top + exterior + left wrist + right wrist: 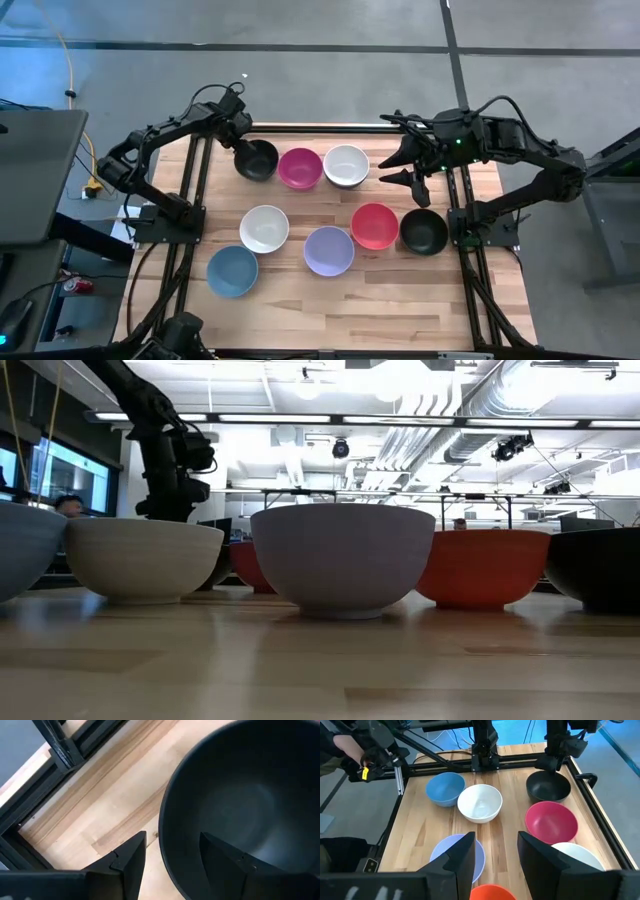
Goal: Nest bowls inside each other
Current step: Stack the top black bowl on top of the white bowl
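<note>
Several equal round bowls stand on their bases on the wooden table. In the far row are a black bowl [256, 160], a magenta bowl [300, 168] and a white bowl [346, 165]. Nearer are a second white bowl [265, 228], a lavender bowl [329, 250], a red bowl [374, 225], another black bowl [423, 230] and a blue bowl [233, 270]. My left gripper [172, 836] is open astride the far-left black bowl's rim [165, 827], one finger inside and one outside, with a gap on both sides. My right gripper [393, 168] hovers open beside the far white bowl.
A black metal frame [300, 128] runs along the table's far edge and down both sides, close behind the far row of bowls. Bare wood [350, 310] lies along the near edge. A person's hand [350, 757] shows beyond the table's left side in the right wrist view.
</note>
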### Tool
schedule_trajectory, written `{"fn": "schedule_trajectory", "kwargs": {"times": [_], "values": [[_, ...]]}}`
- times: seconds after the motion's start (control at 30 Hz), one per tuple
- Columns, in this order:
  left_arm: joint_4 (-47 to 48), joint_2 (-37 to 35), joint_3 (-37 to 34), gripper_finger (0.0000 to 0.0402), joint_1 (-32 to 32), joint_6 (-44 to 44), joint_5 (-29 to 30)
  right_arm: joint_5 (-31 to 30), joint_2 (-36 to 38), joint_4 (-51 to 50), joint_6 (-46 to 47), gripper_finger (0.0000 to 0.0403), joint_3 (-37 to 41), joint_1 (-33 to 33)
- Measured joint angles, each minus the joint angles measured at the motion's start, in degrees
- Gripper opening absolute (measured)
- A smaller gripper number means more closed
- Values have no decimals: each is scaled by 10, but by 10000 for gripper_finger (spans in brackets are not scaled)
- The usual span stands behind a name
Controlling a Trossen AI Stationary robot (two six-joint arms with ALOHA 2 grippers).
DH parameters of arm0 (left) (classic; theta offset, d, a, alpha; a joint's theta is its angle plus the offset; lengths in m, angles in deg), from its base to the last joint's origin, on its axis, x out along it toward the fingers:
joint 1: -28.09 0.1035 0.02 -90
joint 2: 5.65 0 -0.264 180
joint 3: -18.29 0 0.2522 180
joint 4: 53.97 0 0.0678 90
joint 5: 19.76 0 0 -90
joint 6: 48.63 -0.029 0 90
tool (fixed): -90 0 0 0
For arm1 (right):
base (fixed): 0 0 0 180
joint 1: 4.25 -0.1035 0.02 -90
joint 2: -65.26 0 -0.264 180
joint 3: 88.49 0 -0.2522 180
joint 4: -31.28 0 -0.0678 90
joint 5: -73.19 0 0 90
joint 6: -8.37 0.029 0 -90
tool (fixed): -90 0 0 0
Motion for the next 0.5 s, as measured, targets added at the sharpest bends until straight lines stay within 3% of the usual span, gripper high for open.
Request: {"fn": "schedule_trajectory", "kwargs": {"times": [0.5], "values": [[29,4,0,172,-1,2,-1,0,0,0,0,140,0,0]]}}
